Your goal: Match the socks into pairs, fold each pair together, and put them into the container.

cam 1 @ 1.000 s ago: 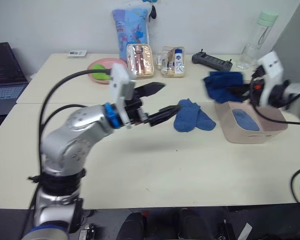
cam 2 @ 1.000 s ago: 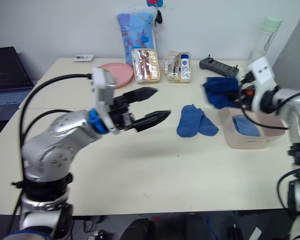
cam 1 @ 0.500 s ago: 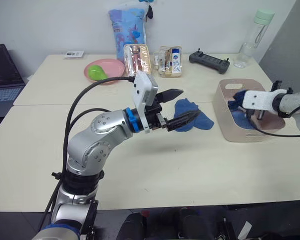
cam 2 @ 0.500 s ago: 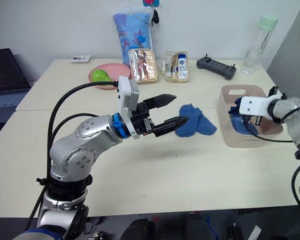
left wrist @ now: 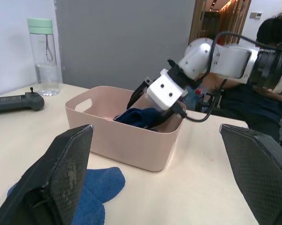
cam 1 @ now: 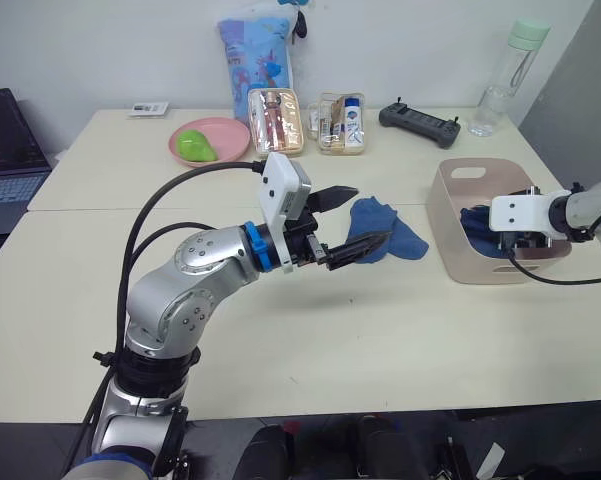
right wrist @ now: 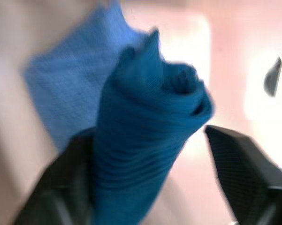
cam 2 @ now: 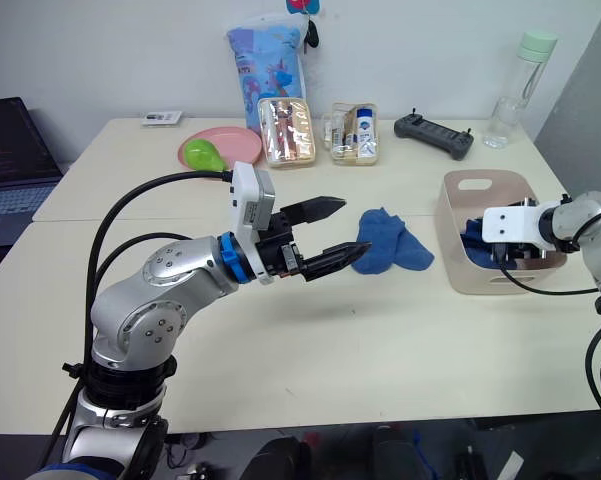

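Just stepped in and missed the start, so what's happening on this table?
The robot is sorting blue socks. Its right gripper, fingers apart, is down in the pink container around a rolled dark-blue pair lying on a lighter sock. Its open left gripper hovers beside a medium-blue pair lying on the table.

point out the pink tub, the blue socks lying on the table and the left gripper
pink tub [cam 1: 448, 238], left eye view, on its near outer wall
blue socks on the table [cam 2: 395, 240], right eye view, middle of the pair
left gripper [cam 2: 342, 227], right eye view, midway between its fingertips
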Robot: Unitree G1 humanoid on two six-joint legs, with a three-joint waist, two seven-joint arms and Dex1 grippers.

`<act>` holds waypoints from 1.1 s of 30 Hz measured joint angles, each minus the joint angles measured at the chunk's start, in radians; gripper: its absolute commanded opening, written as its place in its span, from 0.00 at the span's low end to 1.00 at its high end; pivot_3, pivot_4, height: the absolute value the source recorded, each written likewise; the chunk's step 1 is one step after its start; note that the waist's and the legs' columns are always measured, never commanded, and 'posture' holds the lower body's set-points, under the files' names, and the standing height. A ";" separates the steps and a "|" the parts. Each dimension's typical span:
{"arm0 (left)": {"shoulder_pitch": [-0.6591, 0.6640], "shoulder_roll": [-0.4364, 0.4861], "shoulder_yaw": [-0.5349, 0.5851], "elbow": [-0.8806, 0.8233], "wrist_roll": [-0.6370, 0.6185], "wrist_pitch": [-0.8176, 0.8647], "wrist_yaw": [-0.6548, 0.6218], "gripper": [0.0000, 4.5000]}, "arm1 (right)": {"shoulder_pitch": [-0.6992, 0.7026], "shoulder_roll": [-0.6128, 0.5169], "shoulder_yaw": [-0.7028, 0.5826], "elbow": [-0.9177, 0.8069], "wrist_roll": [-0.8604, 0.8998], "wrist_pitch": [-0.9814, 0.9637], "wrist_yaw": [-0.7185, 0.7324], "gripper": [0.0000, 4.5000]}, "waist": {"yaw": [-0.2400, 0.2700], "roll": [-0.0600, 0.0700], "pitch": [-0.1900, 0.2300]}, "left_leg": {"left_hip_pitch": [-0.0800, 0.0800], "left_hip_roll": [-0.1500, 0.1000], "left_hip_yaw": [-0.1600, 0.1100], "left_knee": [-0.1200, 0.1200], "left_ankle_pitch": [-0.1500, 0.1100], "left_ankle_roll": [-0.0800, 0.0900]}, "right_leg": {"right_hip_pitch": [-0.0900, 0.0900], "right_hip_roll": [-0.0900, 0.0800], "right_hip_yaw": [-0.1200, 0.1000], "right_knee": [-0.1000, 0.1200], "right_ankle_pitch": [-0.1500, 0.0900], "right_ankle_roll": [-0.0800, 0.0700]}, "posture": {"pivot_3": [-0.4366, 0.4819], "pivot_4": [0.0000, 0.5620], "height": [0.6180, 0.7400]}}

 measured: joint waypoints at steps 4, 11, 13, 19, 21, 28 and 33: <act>0.000 -0.002 -0.002 0.009 0.017 -0.005 -0.011 1.00 | -0.034 -0.017 -0.022 -0.057 0.050 0.105 0.147 0.99 | 0.000 0.001 0.000 | 0.000 0.000 0.000 0.000 0.000 0.000 | 0.000 0.000 0.000 0.000 0.000 0.000 | 0.48 0.27 1.00; 0.000 -0.004 -0.022 0.012 0.051 -0.023 -0.021 1.00 | -0.156 -0.029 -0.072 -0.064 0.075 0.189 0.213 0.99 | 0.002 0.001 0.001 | 0.000 0.000 -0.001 0.000 0.000 0.000 | 0.000 0.000 -0.001 0.000 0.000 0.000 | 0.48 0.27 1.00; 0.000 -0.005 -0.023 0.014 0.054 -0.024 -0.021 1.00 | -0.163 -0.015 -0.067 -0.020 0.043 0.168 0.166 0.91 | 0.002 0.001 0.001 | 0.000 0.000 0.000 0.001 0.000 0.000 | 0.000 0.000 0.000 0.000 0.000 0.000 | 0.48 0.27 1.00; 0.000 -0.016 -0.023 0.008 0.049 -0.019 -0.022 1.00 | -0.170 0.057 -0.009 0.159 -0.052 0.053 0.024 0.47 | 0.000 0.001 0.001 | 0.000 0.000 0.000 0.000 0.000 0.000 | 0.000 0.000 0.000 0.000 0.000 0.000 | 0.48 0.27 1.00; -0.001 -0.016 -0.025 0.007 0.048 -0.016 -0.021 1.00 | -0.171 0.088 -0.002 0.210 -0.069 0.030 0.008 0.31 | 0.000 0.001 0.001 | 0.000 0.000 0.001 0.000 0.000 0.000 | 0.000 0.000 0.000 0.000 0.000 0.000 | 0.48 0.27 1.00; -0.002 -0.014 -0.030 0.006 0.048 -0.016 -0.022 1.00 | -0.167 0.183 0.041 0.414 -0.117 -0.031 -0.101 0.00 | 0.000 0.001 0.001 | 0.000 0.000 0.000 0.001 0.000 0.000 | 0.000 0.000 0.000 0.001 0.000 0.000 | 0.48 0.27 1.00; -0.001 -0.010 -0.030 0.004 0.048 -0.015 -0.021 1.00 | -0.180 0.190 0.036 0.474 -0.116 -0.071 -0.153 0.00 | 0.000 0.001 0.001 | 0.000 0.000 0.001 0.002 0.000 0.000 | 0.000 0.000 0.001 0.001 0.000 0.000 | 0.48 0.27 1.00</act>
